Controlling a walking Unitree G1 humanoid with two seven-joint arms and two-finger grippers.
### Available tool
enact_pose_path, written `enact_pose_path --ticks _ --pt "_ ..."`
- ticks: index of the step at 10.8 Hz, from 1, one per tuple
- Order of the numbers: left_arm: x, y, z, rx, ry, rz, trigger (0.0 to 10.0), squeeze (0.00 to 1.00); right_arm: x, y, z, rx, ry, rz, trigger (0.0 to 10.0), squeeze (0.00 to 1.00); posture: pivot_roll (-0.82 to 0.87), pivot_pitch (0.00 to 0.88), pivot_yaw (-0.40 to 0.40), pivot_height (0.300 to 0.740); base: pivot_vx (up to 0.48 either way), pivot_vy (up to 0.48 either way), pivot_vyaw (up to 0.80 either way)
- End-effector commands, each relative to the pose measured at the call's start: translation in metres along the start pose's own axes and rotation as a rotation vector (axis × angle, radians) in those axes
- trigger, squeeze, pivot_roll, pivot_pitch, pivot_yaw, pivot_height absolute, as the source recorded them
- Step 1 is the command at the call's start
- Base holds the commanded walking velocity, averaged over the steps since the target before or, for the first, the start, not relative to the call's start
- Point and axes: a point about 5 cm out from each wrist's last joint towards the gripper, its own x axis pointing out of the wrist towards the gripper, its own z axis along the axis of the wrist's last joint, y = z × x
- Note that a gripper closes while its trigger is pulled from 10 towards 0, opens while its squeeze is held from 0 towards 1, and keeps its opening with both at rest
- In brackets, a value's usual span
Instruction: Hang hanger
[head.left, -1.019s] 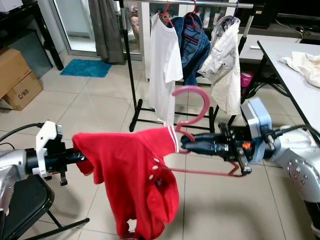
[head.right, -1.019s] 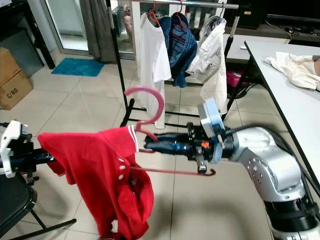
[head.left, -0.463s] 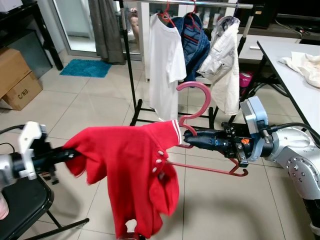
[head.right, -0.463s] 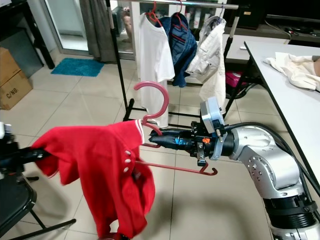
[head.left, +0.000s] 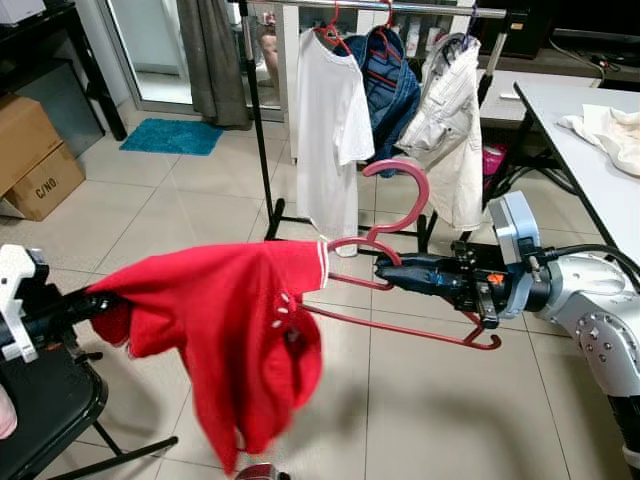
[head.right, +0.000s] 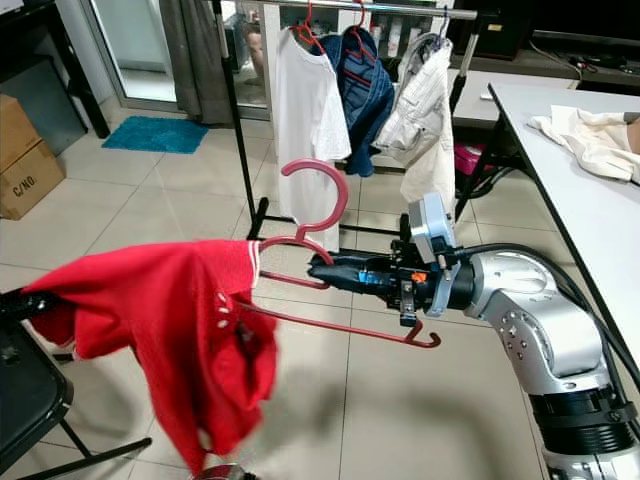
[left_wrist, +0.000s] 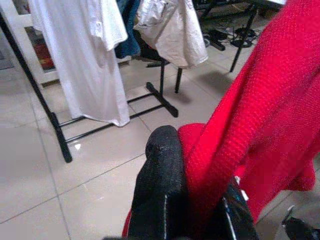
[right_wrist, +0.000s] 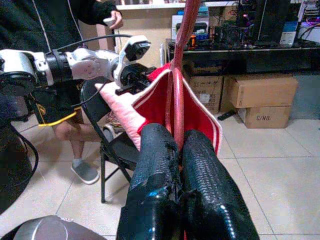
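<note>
Jaws on the right gripper (head.left: 383, 268) are clamped shut on the pink hanger (head.left: 400, 205), right at the neck just under the hook, so the hook curls up above the black fingers and the lower bar slants down toward the wrist. The left gripper (left_wrist: 187, 200) has its jaws pinched on the sleeve end of the red shirt (head.left: 240, 330); in the left wrist view you can see red knit fabric squeezed between the two black fingers.

So the shirt is stretched out in mid-air between the two arms, collar end on the hanger, the rest drooping down over the tiled floor (head.left: 420, 400). The hanger is out in front of the clothes rack (head.left: 255, 120), not touching the rail. On that rack hang a white t-shirt (head.left: 330, 130), a denim jacket (head.left: 393, 85) and a light grey jacket (head.left: 450, 135).

A black folding chair (head.left: 45, 410) sits below the left arm. The worktop (head.left: 590, 150) on the right has a cream cloth (head.left: 610, 125) lying on it. Cardboard box (head.left: 35, 155) and a blue mat (head.left: 172, 136) are off to the left. The right wrist view catches a person (right_wrist: 50, 30) standing behind the robot.
</note>
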Motion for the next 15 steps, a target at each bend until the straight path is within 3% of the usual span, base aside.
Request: enact_pose_path --ticks 1,2,5,7,8,11,12,13,15 --pt "-0.001 0.002 0.006 0.058 0.008 0.029 0.0 0.0 -0.004 -0.003 0.012 -0.05 -0.018 -0.01 10.0 0.0 -0.06 0.0 0.021 0.74 0.0 0.0 0.0" --pt "0.004 -0.001 0.01 0.056 -0.009 0.005 10.0 1.0 -0.002 -0.002 0.012 -0.05 -0.019 -0.006 10.0 0.0 -0.06 0.0 0.023 0.74 0.0 0.0 0.0" --pt "-0.012 0.019 0.035 0.035 -0.048 0.051 10.0 1.0 -0.005 -0.005 0.008 -0.04 0.011 -0.053 10.0 0.0 -0.05 0.0 0.035 0.74 0.0 0.0 0.0" --pt "-0.016 0.028 0.049 0.04 -0.094 0.071 10.0 1.0 -0.008 -0.009 0.005 -0.05 0.037 -0.088 10.0 0.0 -0.06 0.0 0.046 0.74 0.0 0.0 0.0" --pt "-0.009 0.031 0.069 0.044 -0.175 0.039 10.0 1.0 -0.007 -0.01 0.005 -0.057 0.037 -0.098 10.0 0.0 -0.06 0.0 0.049 0.74 0.0 0.0 0.0" --pt "0.044 0.006 0.118 0.091 -0.288 -0.278 10.0 1.0 0.002 -0.005 0.011 -0.082 0.012 -0.072 10.0 0.0 -0.06 0.0 0.065 0.74 0.0 0.0 0.0" --pt "0.055 -0.002 0.123 0.098 -0.284 -0.352 10.0 1.0 0.004 -0.003 0.012 -0.086 0.007 -0.061 10.0 0.0 -0.06 0.0 0.072 0.74 0.0 0.0 0.0" --pt "0.073 -0.017 0.127 0.087 -0.249 -0.507 10.0 1.0 0.005 0.001 0.011 -0.086 0.006 -0.047 10.0 0.0 -0.07 0.0 0.088 0.74 0.0 0.0 0.0" --pt "0.084 -0.031 0.128 0.082 -0.206 -0.65 10.0 1.0 0.007 0.008 0.011 -0.079 -0.009 -0.022 10.0 0.0 -0.08 0.0 0.101 0.74 0.0 0.0 0.0"
